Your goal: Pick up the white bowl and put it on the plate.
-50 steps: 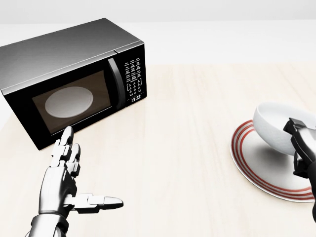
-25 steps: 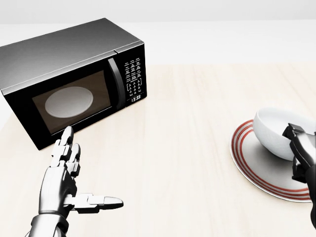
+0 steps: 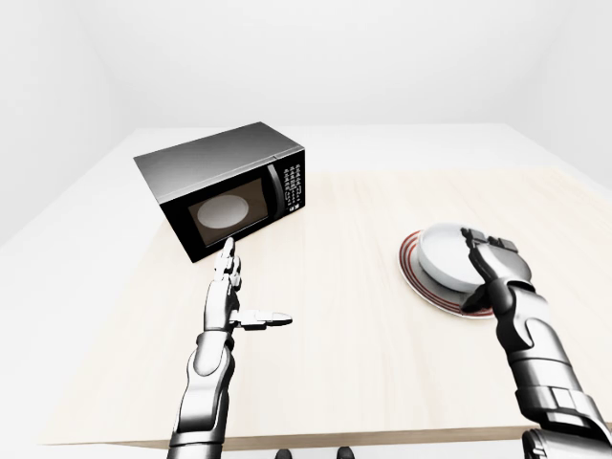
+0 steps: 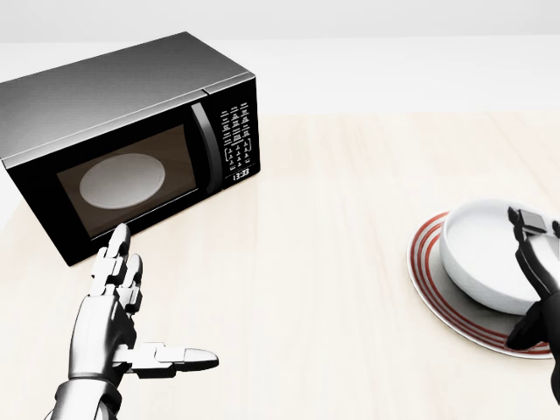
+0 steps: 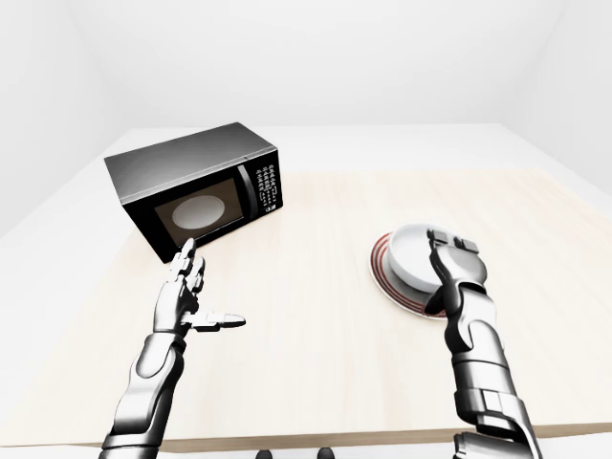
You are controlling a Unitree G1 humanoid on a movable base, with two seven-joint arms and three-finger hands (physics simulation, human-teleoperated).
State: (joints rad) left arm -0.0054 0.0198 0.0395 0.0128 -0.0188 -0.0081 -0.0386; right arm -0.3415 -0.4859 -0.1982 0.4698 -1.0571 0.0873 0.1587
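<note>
While the left-eye view looks down over a pale wooden table [image 3: 354, 316], the white bowl [image 3: 448, 256] sits upright on the red-ringed plate [image 3: 421, 283] at the right of the picture. The right hand [image 3: 490, 258] stands at the bowl's right side, fingers spread and raised over its rim, not closed round it. At the left, the left hand [image 3: 229, 292] hangs over bare tabletop, fingers straight and thumb stuck out sideways, gripping nothing. Just above it sits a black microwave [image 3: 225, 186], door shut.

Over to the head view, and it is a closer look: the bowl [image 4: 483, 255] rests level inside the plate's [image 4: 429, 271] red rings, near the right edge of the picture. The right hand [image 4: 535, 262] shows as a dark shape across the bowl's right rim, fingers extended; whether they touch the rim cannot be told. The left hand [image 4: 118, 328] is wide open at lower left, fingertips pointing up toward the microwave [image 4: 122, 140], well apart from the plate.

And the right-eye view gives the same layout: bowl [image 5: 413, 253] on plate [image 5: 390, 277], right hand [image 5: 451, 263] open beside it, left hand [image 5: 186, 296] open and empty below the microwave [image 5: 196, 186].
</note>
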